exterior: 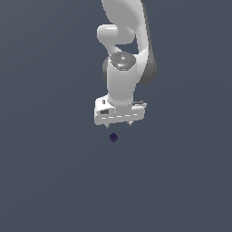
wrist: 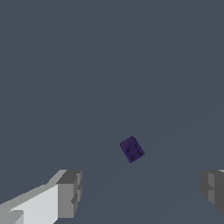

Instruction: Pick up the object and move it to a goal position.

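The object is a tiny dark purple cube (exterior: 113, 137) on the flat grey surface, just below my white gripper (exterior: 118, 124) in the exterior view. In the wrist view the cube (wrist: 131, 149) lies ahead of the gap between my two grey fingertips (wrist: 70, 194), rotated at an angle to them and apart from both. The gripper (wrist: 142, 190) is open wide and empty. No goal marker shows in either view.
The white arm (exterior: 123, 54) rises behind the gripper toward the top of the exterior view. A plain dark grey surface (exterior: 50, 172) fills both views.
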Controlling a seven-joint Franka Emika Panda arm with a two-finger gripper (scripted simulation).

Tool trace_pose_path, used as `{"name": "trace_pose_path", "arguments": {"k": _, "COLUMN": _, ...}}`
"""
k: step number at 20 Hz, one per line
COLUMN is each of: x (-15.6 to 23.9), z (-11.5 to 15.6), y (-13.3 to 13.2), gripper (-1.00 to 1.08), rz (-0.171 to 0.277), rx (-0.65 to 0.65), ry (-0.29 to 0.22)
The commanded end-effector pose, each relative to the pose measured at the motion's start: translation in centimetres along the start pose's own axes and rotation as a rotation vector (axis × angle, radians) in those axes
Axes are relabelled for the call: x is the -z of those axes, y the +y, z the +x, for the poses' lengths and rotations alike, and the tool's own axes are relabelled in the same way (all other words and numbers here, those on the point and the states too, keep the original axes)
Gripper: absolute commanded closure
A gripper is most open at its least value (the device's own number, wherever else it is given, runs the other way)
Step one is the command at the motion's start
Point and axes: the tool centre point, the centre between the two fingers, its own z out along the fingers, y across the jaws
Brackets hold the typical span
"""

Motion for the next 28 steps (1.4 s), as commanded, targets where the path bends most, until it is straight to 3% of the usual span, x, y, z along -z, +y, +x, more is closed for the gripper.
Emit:
{"name": "trace_pose_path", "arguments": {"k": 1, "x": -0.8, "z": -0.1, "y": 0.2, "gripper": -0.92, "rz": 0.000, "rx": 0.042, "ry": -0.003}}
{"name": "trace_pose_path", "arguments": {"k": 17, "x": -7.9, "z": -1.7, "y": 1.6, "gripper": -0.92, "rz": 0.018, "rx": 0.414, "ry": -0.016}}
{"name": "trace_pose_path", "arguments": {"k": 28, "x": -10.1, "z": -2.4, "y": 1.9, "gripper": -0.92, "rz": 0.028, "rx": 0.536, "ry": -0.016}}
